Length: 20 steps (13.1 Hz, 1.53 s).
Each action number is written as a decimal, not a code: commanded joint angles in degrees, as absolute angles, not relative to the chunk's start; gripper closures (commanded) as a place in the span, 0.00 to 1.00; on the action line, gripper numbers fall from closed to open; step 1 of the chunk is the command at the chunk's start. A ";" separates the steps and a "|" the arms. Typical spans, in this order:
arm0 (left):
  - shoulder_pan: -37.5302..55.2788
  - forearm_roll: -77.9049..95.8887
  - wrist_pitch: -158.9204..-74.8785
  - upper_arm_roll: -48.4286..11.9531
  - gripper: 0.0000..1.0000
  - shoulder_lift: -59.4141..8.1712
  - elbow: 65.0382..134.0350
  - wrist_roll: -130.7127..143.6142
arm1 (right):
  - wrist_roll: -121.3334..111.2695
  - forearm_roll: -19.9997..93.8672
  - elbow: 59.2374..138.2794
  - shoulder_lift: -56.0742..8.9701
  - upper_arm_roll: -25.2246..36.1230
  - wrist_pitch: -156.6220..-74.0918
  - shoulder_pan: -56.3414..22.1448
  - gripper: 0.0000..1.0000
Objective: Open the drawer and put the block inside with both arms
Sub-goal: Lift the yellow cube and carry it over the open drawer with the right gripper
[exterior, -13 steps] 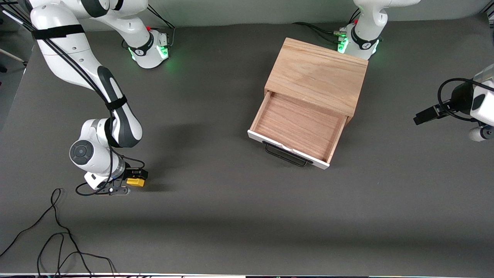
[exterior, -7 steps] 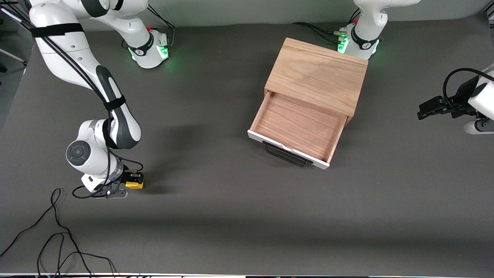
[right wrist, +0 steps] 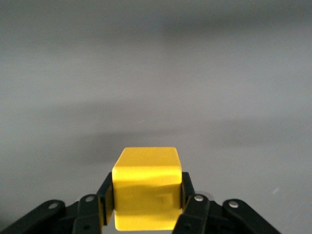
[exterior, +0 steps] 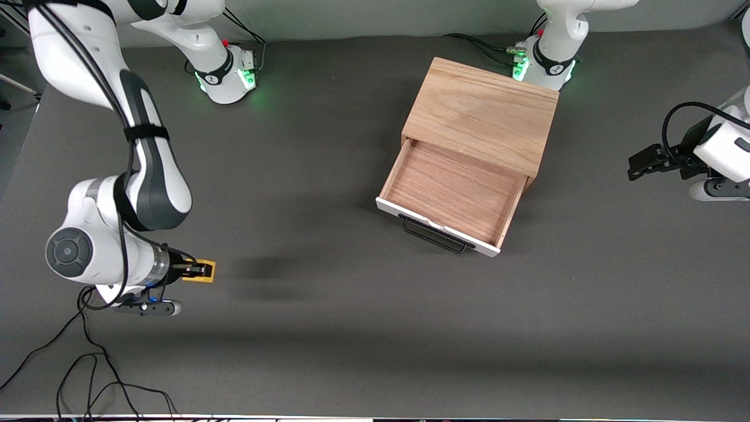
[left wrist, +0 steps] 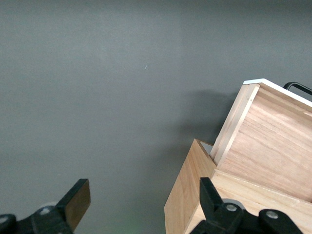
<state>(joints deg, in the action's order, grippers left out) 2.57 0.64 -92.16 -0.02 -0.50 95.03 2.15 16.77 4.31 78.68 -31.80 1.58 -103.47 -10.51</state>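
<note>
My right gripper (exterior: 196, 271) is shut on the small yellow block (exterior: 206, 272) and holds it well above the mat at the right arm's end of the table. In the right wrist view the block (right wrist: 145, 187) sits squarely between both black fingers (right wrist: 187, 195). The drawer (exterior: 451, 193) stands pulled out of the light-wood cabinet (exterior: 483, 114), its wooden floor bare, with its white front panel and black handle (exterior: 435, 237) facing the front camera. My left gripper (exterior: 644, 161) hangs open and holds nothing, at the left arm's end of the table beside the cabinet (left wrist: 185, 195).
Loose black cables (exterior: 88, 363) lie on the mat near the front edge, below the right arm's wrist. The arms' green-lit bases (exterior: 228, 76) (exterior: 542, 64) stand along the table's back edge, the left arm's one right against the cabinet.
The right gripper closed on the block and lifted it off the mat, its wrist swinging outward. The left gripper shifted slightly. The drawer stayed as it was.
</note>
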 commanded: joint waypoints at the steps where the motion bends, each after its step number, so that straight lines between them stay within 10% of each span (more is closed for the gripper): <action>1: 7.20 -0.09 -93.86 4.03 0.00 1.67 97.38 1.32 | 28.08 5.27 71.83 -32.78 -4.45 -96.87 -10.63 0.91; 11: 5.54 -0.18 -93.69 2.55 0.00 2.11 97.30 1.23 | 55.69 5.36 55.55 -38.58 -26.44 -95.53 -11.16 0.91; 20: 5.45 -1.58 -92.64 2.99 0.00 2.72 97.29 -2.11 | 64.34 -4.82 54.84 -43.24 -26.37 -103.79 -29.96 0.91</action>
